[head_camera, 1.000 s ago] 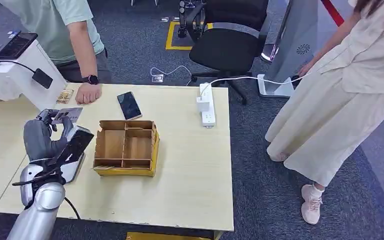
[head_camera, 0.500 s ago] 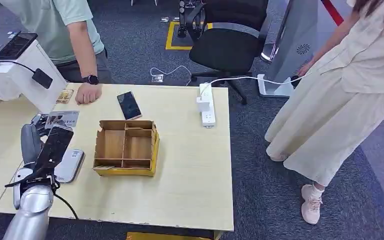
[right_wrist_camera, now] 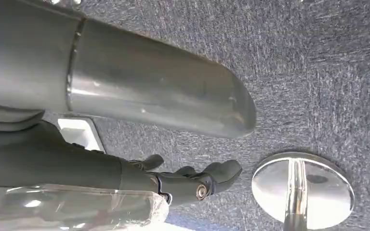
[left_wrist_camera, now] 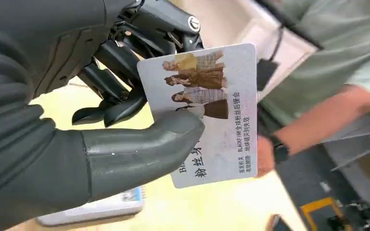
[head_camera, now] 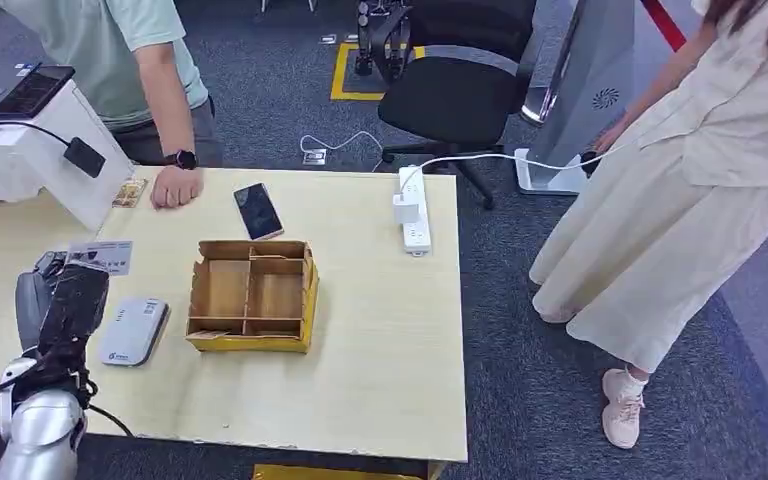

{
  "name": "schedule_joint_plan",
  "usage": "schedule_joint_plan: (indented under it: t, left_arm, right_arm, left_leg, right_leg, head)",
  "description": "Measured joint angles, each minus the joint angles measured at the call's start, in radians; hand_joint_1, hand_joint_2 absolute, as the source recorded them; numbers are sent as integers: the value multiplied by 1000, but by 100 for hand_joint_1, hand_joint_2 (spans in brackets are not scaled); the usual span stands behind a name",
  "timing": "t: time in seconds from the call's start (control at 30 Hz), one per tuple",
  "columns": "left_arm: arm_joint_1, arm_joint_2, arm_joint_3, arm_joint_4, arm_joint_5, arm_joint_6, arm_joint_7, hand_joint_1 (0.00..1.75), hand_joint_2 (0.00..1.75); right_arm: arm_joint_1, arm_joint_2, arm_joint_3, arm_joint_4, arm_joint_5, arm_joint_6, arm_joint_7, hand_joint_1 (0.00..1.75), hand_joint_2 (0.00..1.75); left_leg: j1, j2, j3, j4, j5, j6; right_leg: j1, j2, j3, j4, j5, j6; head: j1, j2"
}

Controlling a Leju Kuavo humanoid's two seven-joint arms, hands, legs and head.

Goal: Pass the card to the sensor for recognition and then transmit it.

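Left hand pinching the card between thumb and fingers, clear in the left wrist view: thumb pressing on the printed face, darker fingers backing it. Holding the card raised above the counter, near its left end, off to the side of the sensor; not over the sensor, not touching it.

Sensor lying flat on the counter just beside the cardboard tray.

Right hand hanging beside the body over the carpet, fingers open and extended, gripping nothing as far as the right wrist view shows.

Person's hand resting on the far edge of the counter, near a phone. Second person standing well apart on the right.

Judging progress: grasp done and looking firm. Whether the reading at the sensor is done cannot be told from these pictures. Handover certainly outstanding, card sitting in the robot's own fingers. Likely receiver being the person at the far edge, though only a guess.
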Motion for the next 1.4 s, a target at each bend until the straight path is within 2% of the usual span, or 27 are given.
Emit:
schedule_joint_plan:
  t: [0.43,0.63,0.73,1.4]
  left_arm:
    - [68,1,63,0,58,-97,37,175,175]
    - [88,6,82,0,108,-183,53,175,175]
    - [89,7,85,0,113,-204,53,175,175]
    - [65,8,71,6,118,-243,77,175,175]
  right_arm:
    - [0,0,-13,0,-15,0,-18,0,0]
    - [-1,0,-13,0,-16,0,-26,0,0]
    - [-1,0,-13,0,-15,0,-28,0,0]
    - [-9,-1,-13,1,-9,2,-30,0,0]
  left_leg:
    - [0,0,0,0,0,0]
    - [0,0,0,0,0,0]
    - [0,-1,0,0,0,0]
    - [0,0,0,0,0,0]
  right_leg:
    - [0,-1,0,0,0,0]
    - [0,-1,0,0,0,0]
    - [0,-1,0,0,0,0]
    - [0,-1,0,0,0,0]
  head:
    - [1,0]
    - [1,0]
    - [0,0]
    - [1,0]
